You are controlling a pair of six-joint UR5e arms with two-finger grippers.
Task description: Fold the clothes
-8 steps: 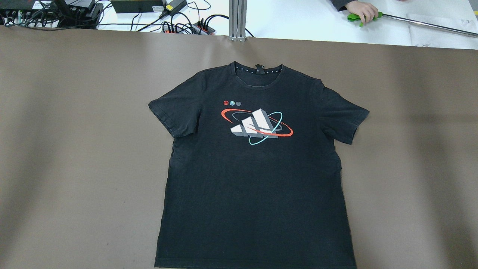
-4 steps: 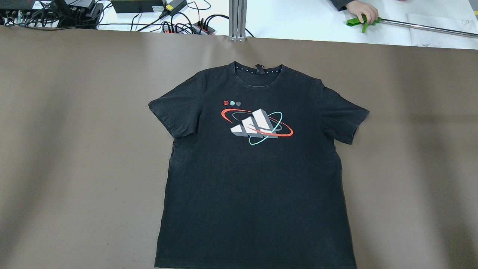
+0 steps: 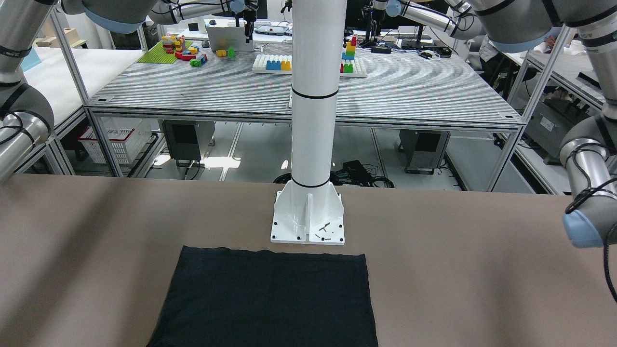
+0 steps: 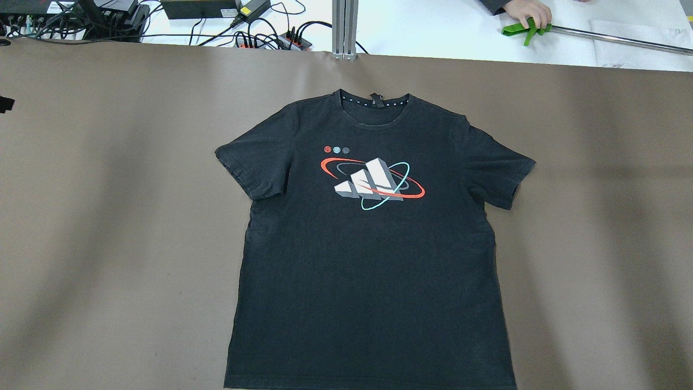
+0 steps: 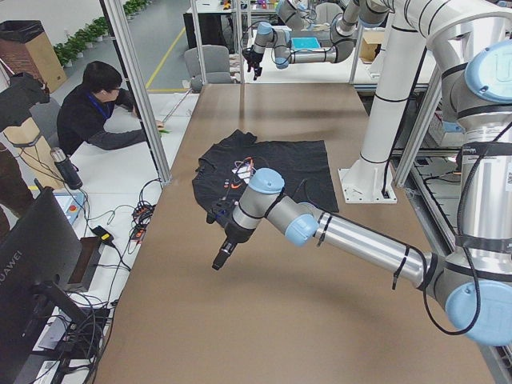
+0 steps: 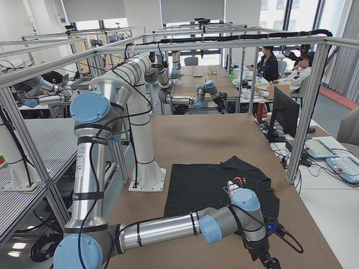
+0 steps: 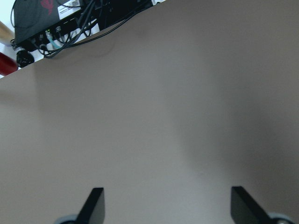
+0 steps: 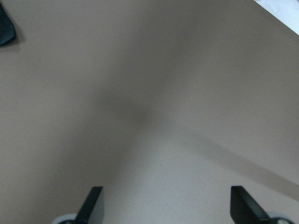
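The left end effector (image 7: 168, 207) hangs with its fingers (image 7: 96, 205) spread wide and nothing between them, over the brown worktop (image 4: 108, 216). The right end effector (image 8: 166, 205) is just as wide and empty, also above the worktop. The black T-shirt (image 4: 368, 260) lies flat, print up, mid-worktop. In the overhead view its collar points to 12 o'clock and its hem to 6 o'clock. Neither end effector touches it.
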